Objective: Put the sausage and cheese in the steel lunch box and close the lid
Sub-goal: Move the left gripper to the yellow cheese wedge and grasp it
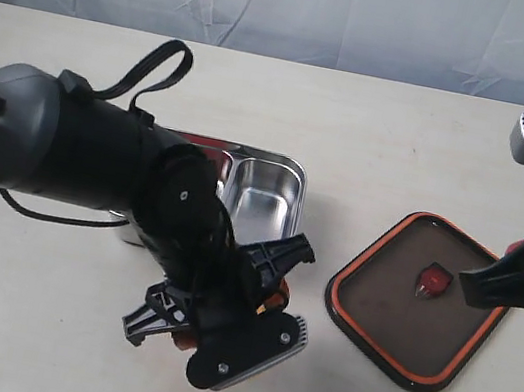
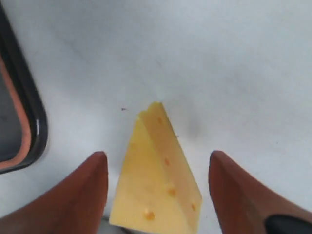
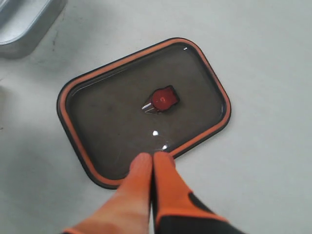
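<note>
The yellow-orange cheese [image 2: 158, 180] lies on the table between the two brown fingers of my left gripper [image 2: 157, 153], which is open and not touching it. In the exterior view the left arm hides the cheese. The steel lunch box [image 1: 264, 194] stands behind that arm. A glossy red patch [image 1: 210, 154], probably the sausage, shows in its left compartment, mostly hidden. The lid [image 1: 393, 316] lies to the right, orange seal up, with its tab [image 1: 433, 280] at centre. My right gripper [image 3: 153, 158] hangs shut and empty over the lid's [image 3: 117, 122] rim.
A corner of the lunch box [image 3: 22, 24] shows in the right wrist view. An edge of the lid [image 2: 22, 122] lies near the cheese in the left wrist view. A black strap [image 1: 157, 71] loops off the left arm. The pale tabletop [image 1: 376, 125] meets a white backdrop behind.
</note>
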